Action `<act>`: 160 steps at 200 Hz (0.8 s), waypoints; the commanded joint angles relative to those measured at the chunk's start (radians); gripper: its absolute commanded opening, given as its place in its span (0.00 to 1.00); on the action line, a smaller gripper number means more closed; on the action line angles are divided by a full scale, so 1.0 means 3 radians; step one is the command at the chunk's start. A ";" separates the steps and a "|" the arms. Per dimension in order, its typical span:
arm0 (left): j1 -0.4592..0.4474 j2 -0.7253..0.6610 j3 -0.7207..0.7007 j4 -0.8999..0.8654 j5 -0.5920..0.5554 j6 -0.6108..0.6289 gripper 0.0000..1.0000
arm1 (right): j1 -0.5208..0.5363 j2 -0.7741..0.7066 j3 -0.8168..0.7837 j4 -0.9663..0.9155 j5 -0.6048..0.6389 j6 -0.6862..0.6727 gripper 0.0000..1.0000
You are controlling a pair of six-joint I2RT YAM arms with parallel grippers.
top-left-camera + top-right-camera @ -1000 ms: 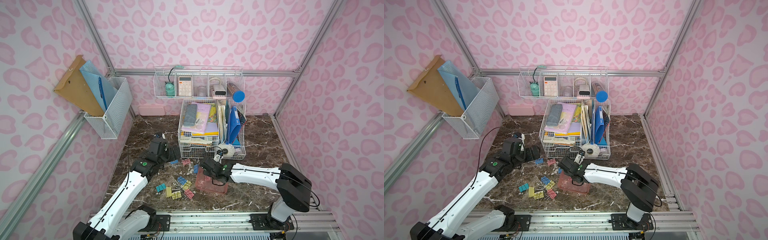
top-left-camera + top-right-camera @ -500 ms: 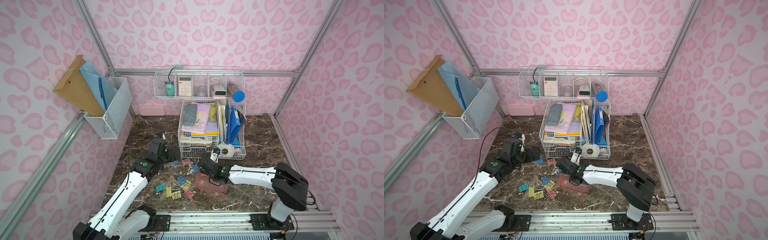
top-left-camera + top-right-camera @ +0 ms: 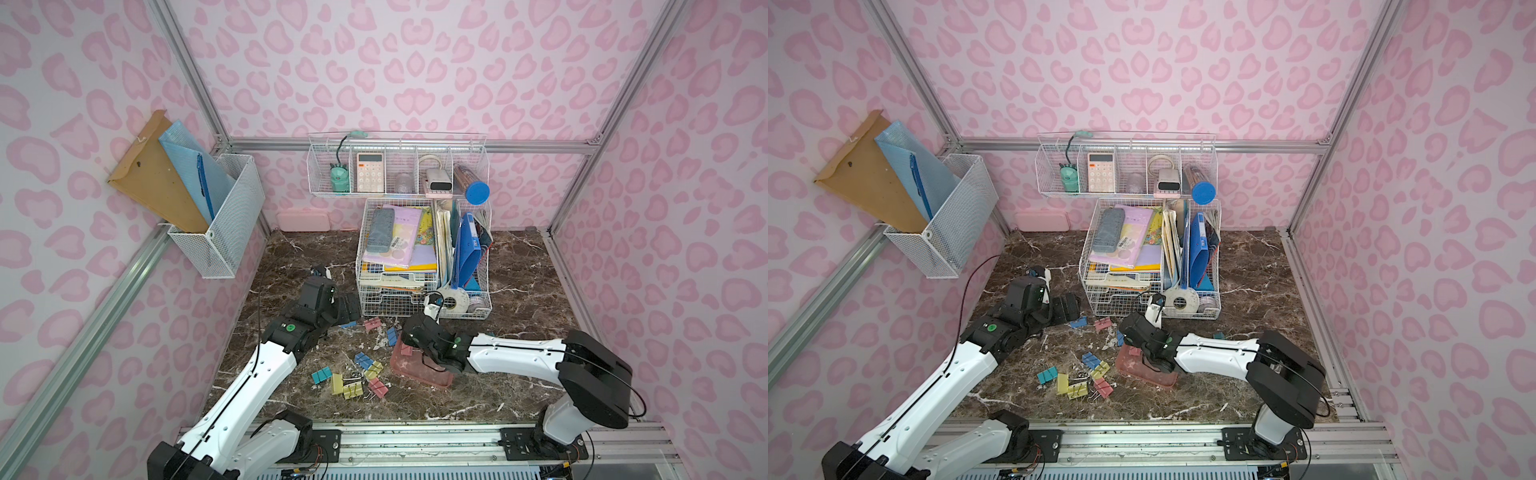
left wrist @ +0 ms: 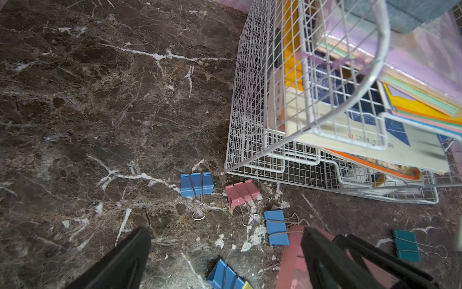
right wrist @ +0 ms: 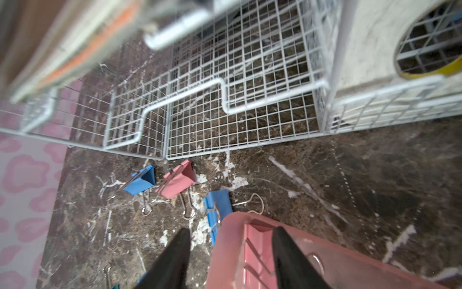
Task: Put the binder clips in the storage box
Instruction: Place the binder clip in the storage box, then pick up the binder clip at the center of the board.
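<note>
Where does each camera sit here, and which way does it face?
Top views: high at the front, looking down over the table; left arm and right arm show.
Left wrist: low, facing the wire basket's corner; open left gripper shows.
Right wrist: over the storage box; open right gripper straddles its wall.
Both wrist views share the pink clip by the basket.

We are looking at a staged robot test booth: pink patterned walls (image 3: 415,62), aluminium frame (image 3: 536,146), marble-look tabletop (image 3: 528,286), stationery-filled wire baskets (image 3: 382,305) far back.

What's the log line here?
left claw open, near blue clip | right claw open, straddling storage box rim | pink clip inside
</note>
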State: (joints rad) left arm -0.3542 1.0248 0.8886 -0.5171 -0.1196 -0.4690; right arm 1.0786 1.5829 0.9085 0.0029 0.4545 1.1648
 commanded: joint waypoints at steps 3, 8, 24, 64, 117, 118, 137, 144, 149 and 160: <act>0.0000 -0.0029 -0.0007 0.0012 -0.0016 0.0029 0.99 | -0.0044 -0.0366 -0.0012 -0.0254 0.0322 -0.0279 0.73; 0.0000 -0.0032 0.0000 -0.0002 -0.0012 0.0038 0.99 | -0.0081 -0.0489 -0.0035 -0.0325 0.0361 -0.0356 0.74; 0.0000 -0.0045 0.0021 -0.0027 0.0002 0.0057 0.99 | -0.0364 -0.0920 -0.0211 -0.0449 0.0248 -0.0712 0.75; -0.0003 -0.0035 0.0075 -0.0036 0.0154 0.0112 0.99 | -0.2085 -0.2079 -0.0951 -0.0514 -0.1021 -0.1380 0.86; -0.0004 0.0031 0.0059 0.0098 0.0788 0.0300 0.99 | -0.3866 -0.1510 -0.1186 -0.0667 -0.2862 -0.2064 0.84; -0.0005 0.0033 0.0057 0.0103 0.0805 0.0305 0.99 | -0.3866 -0.1481 -0.1171 -0.0681 -0.2871 -0.2079 0.83; -0.0006 0.0050 0.0029 0.0175 0.1082 0.0365 0.99 | -0.3827 -0.1061 -0.1024 -0.0800 -0.2938 -0.2294 0.75; -0.0006 0.0056 0.0033 0.0167 0.1137 0.0376 0.99 | -0.3806 -0.1007 -0.1032 -0.0757 -0.2947 -0.2313 0.72; -0.0006 0.0061 0.0029 0.0160 0.1167 0.0392 0.99 | -0.3791 -0.0992 -0.1058 -0.0719 -0.2935 -0.2313 0.71; -0.0006 0.0051 0.0021 0.0151 0.1187 0.0412 0.99 | -0.3751 -0.1010 -0.1106 -0.0653 -0.2900 -0.2303 0.69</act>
State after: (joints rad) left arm -0.3557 1.0405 0.8989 -0.4931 0.1440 -0.3847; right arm -0.0635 1.2678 0.5880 -0.2039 -0.3378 0.5434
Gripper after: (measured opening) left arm 0.994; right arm 0.705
